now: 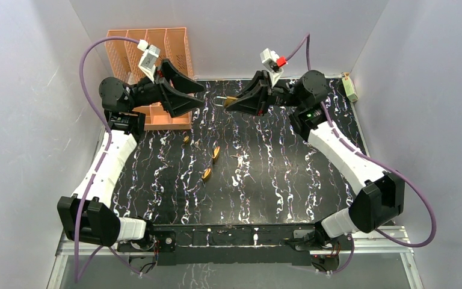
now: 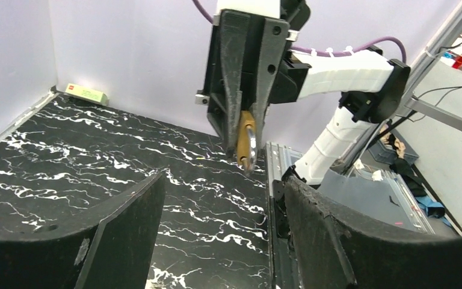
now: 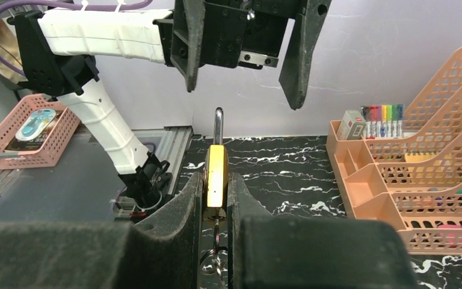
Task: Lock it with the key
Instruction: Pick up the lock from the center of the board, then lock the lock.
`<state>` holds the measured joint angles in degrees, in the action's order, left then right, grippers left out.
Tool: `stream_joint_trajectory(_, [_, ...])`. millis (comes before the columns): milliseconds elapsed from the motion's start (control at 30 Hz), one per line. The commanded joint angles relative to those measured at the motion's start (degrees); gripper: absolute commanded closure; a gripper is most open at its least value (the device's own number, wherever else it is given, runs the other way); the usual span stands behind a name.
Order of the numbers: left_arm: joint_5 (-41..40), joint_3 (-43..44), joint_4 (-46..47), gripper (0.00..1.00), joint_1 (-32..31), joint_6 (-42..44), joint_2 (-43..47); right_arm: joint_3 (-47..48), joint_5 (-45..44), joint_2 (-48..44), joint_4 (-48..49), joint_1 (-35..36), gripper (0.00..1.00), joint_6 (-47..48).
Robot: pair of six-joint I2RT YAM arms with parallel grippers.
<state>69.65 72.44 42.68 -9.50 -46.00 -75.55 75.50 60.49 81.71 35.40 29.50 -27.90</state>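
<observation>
Right gripper (image 3: 215, 177): clamped on the lock (image 3: 215, 162), pads on its two flat faces, body edge-on between them. The shackle (image 3: 218, 123) stands out past the fingertips; what looks like the key (image 3: 215, 229) sits in the end nearer the wrist, with a ring (image 3: 212, 262) hanging behind it. Left gripper (image 2: 222, 179): jaws well apart, holding nothing, facing the right gripper with the shackle end of the lock just ahead of its fingertips and no contact visible. Progress, as your judgement call: lock is lifted and presented and the key seems seated, so pick-up and insertion look done. What you have left is the locking itself, meaning shackle pressed home, key turned and probably withdrawn. Note that the shackle is seen edge-on from the right wrist and partly hidden from the left wrist, so you cannot tell whether it is already latched; check before moving on. Below both grippers, on the table (image 1: 277, 180), lie three small gold pieces (image 1: 206, 174), possibly more locks, too small to confirm. Writing: none legible on the lock. To the right gripper's right, the organizer (image 3: 433, 180) holds coloured markers (image 3: 383, 113) and a small red-and-white box (image 3: 352, 124), print too fine to read. A pink basket (image 3: 0, 158) to its left carries a blue packet, unreadable. Far ahead of the left gripper, a green box (image 2: 87, 94) shows a red mark, also unreadable.
</observation>
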Motion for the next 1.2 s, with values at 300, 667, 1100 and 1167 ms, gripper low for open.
stream_joint_trajectory(300, [3.2, 1.7, -2.0, 0.50, -2.5, 1.8, 0.6, 6.3, 1.5, 4.3, 1.3, 0.1, 1.00, -2.5])
stream_joint_trajectory(667, [0.5, 1.8, -12.8, 0.50, -3.5, 11.6, 1.7, 7.7, 1.6, 6.3, 3.3, 0.3, 1.00, -4.8])
stream_joint_trajectory(1100, [-1.4, 1.1, -12.4, 1.00, -3.5, 12.2, 1.2, 11.1, 2.8, 8.9, -1.0, 1.5, 1.00, -3.8])
stream_joint_trajectory(1167, [-1.2, 0.9, -12.0, 1.00, -3.5, 11.9, 1.2, 11.7, 2.6, 9.2, -0.9, 2.0, 1.00, -3.8])
